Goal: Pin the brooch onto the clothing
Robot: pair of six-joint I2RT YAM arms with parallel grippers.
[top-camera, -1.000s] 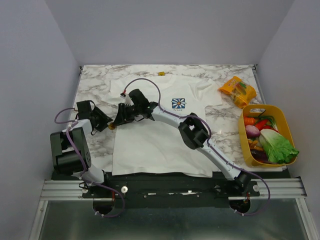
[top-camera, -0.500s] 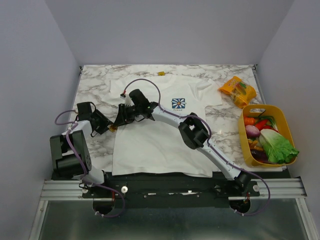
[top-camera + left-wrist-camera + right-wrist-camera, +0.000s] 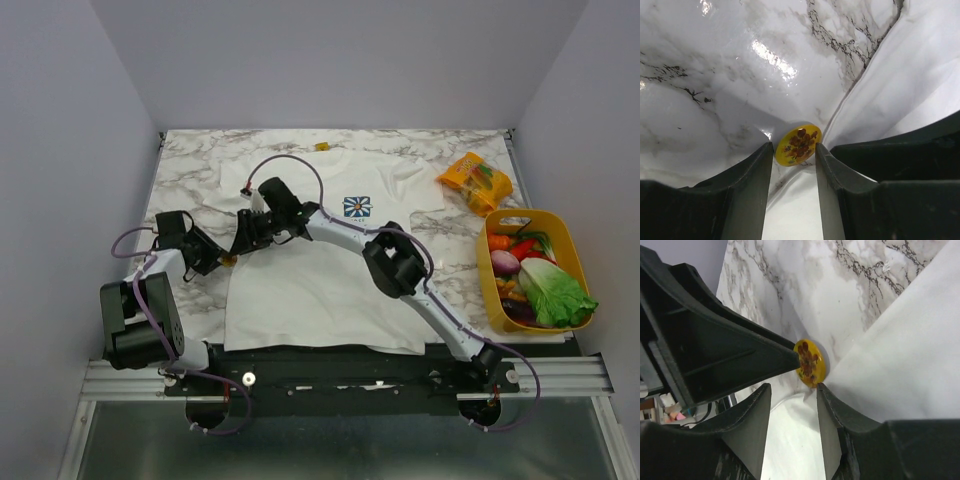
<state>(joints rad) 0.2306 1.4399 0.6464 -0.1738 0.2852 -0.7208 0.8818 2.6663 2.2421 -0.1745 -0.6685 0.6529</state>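
Obs. The brooch (image 3: 798, 146) was a small round yellow disc with a brownish pattern on its face. It sat at the left edge of the T-shirt (image 3: 300, 290), right where the cloth met the bare marble table (image 3: 190, 170). The disc was tilted up on its edge, not flat. Whether its pin was in the cloth could not be told.

Left end effector (image 3: 794, 154): pointed in from the table side. Its two fingertips (image 3: 760, 160) flanked the disc and touched its rim on both sides, so it was pinching the brooch.

Right end effector (image 3: 792, 390): pointed across the shirt from the opposite side, nose to nose with the left one. Its fingers were spread with nothing between them. The brooch was just beyond their tips and touched neither. In the right wrist view, one dark finger of the left end effector met the disc.

The T-shirt lay spread flat with its collar toward the far edge, and the right arm stretched over it. The flower emblem (image 3: 357, 207) on the chest was well apart from the brooch.

An orange snack packet (image 3: 476, 182) lay on the table just right of the shirt's sleeve. A yellow basket (image 3: 527, 214) of vegetables stood near the right edge.
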